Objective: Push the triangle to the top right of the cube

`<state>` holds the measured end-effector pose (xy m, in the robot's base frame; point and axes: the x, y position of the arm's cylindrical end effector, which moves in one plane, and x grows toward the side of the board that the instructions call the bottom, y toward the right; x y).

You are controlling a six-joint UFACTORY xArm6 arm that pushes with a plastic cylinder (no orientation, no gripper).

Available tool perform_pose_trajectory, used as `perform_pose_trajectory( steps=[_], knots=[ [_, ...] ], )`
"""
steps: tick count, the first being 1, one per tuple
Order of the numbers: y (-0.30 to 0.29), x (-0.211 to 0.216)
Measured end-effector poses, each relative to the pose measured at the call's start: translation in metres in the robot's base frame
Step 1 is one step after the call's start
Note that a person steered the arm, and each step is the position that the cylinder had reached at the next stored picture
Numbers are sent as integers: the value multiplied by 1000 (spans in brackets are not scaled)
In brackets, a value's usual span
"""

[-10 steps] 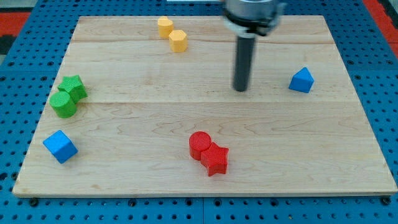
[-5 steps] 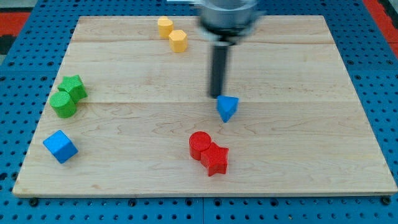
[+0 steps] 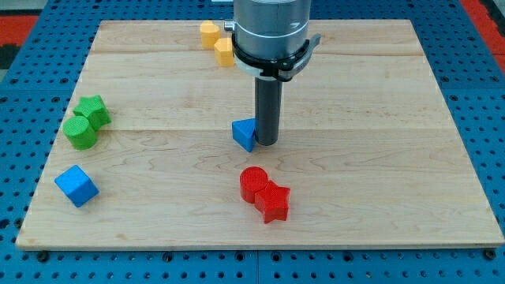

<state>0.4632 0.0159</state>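
The blue triangle (image 3: pixel 244 134) lies near the middle of the wooden board (image 3: pixel 379 189). My tip (image 3: pixel 267 143) touches its right side. The blue cube (image 3: pixel 76 186) sits at the board's lower left, far to the left of the triangle and lower in the view.
A red cylinder (image 3: pixel 253 182) and a red star (image 3: pixel 273 201) sit together just below the triangle. A green star (image 3: pixel 94 110) and a green cylinder (image 3: pixel 80 132) sit at the left edge. Two yellow blocks (image 3: pixel 209 34) (image 3: pixel 224 52) lie at the top, partly behind the arm.
The blue triangle has travelled from the board's right side to its middle, moving left. My tip has moved left with it and now stands on its right.
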Motion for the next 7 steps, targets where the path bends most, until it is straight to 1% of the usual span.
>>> perform_pose_trajectory(
  steps=[1, 2, 3, 4, 5, 6, 7],
  knots=[
    [0, 0],
    [-38, 12],
    [-45, 12],
    [-6, -8],
    [-6, -31],
    [-93, 17],
    [-164, 43]
  ],
)
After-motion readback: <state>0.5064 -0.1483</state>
